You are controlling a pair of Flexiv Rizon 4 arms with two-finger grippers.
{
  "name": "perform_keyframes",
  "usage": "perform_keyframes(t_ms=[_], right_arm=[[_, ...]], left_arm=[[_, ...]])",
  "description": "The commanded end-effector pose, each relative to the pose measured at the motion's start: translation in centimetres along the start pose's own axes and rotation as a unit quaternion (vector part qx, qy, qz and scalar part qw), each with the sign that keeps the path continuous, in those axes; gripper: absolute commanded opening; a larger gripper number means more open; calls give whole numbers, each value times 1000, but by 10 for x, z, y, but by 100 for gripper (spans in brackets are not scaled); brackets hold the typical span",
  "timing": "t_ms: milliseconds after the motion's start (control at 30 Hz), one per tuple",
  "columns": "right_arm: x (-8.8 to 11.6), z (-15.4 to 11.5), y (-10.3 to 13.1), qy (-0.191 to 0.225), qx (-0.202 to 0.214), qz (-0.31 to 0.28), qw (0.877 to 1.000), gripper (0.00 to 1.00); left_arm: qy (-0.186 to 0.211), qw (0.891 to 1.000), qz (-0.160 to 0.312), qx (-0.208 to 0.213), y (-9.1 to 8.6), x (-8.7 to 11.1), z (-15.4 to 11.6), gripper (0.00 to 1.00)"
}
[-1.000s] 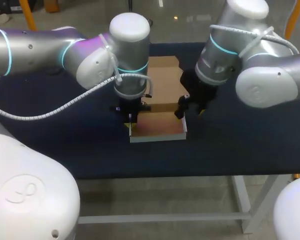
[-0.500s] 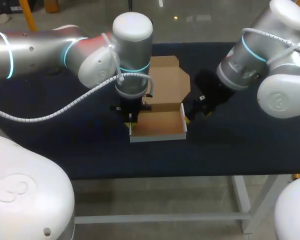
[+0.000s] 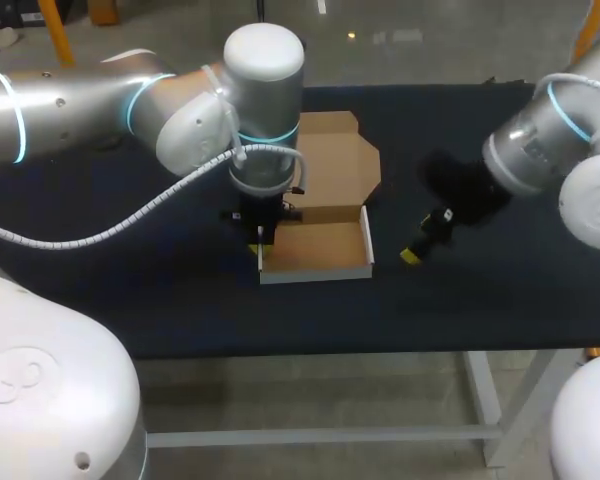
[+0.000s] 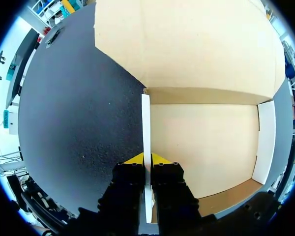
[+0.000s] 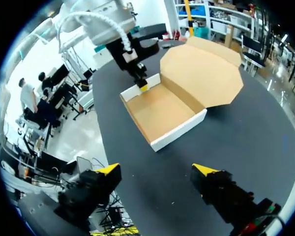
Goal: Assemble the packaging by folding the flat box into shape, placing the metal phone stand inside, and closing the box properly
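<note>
Head view: one box (image 3: 315,250), tan inside, white outside, tray formed, lid laid open behind, near centre of table (image 3: 130,295). Left gripper (image 3: 259,238) at tray's left wall; right gripper (image 3: 410,255) well apart on the right.

Left wrist view: white side wall (image 4: 146,123) clamped between narrow fingers.

Right wrist view: fingers spread wide, nothing held; box ahead, apart.

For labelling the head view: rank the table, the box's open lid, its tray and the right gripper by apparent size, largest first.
1. table
2-3. lid and tray: too alike to rank; the lid lies farther from the camera.
4. right gripper, clearly smallest.
</note>
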State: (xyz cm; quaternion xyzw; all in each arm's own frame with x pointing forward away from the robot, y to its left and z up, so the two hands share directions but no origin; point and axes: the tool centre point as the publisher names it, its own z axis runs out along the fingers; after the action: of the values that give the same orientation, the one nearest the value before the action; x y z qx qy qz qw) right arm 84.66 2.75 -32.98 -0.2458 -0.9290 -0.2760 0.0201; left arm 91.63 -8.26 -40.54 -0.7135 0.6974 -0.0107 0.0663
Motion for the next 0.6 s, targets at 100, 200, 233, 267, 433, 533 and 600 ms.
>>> perform_keyframes(t_ms=[100, 200, 233, 267, 433, 533, 600], right_arm=[[9, -20, -23, 27, -48, -59, 997, 100], [12, -20, -25, 24, -45, -74, 996, 100], [14, -21, -26, 23, -46, -77, 996, 100], [15, -21, -27, 20, -45, -82, 995, 100], [20, -23, -31, 9, -44, -98, 994, 100], [22, -24, -33, 3, -43, -108, 993, 100], [23, -25, -35, 4, -46, -112, 993, 100]], left_arm=[[-17, 1000, 6, -1, -2, 1, 2, 0], [-26, 1000, 8, 0, -2, 0, 2, 0], [-34, 999, 8, 1, -3, 0, 2, 0], [-40, 999, 9, 2, -3, -1, 1, 0], [-70, 997, 7, 9, -5, -3, -1, 0], [-87, 996, 11, 9, -6, -4, -1, 0], [-91, 996, 13, 8, -6, -4, -1, 0]])
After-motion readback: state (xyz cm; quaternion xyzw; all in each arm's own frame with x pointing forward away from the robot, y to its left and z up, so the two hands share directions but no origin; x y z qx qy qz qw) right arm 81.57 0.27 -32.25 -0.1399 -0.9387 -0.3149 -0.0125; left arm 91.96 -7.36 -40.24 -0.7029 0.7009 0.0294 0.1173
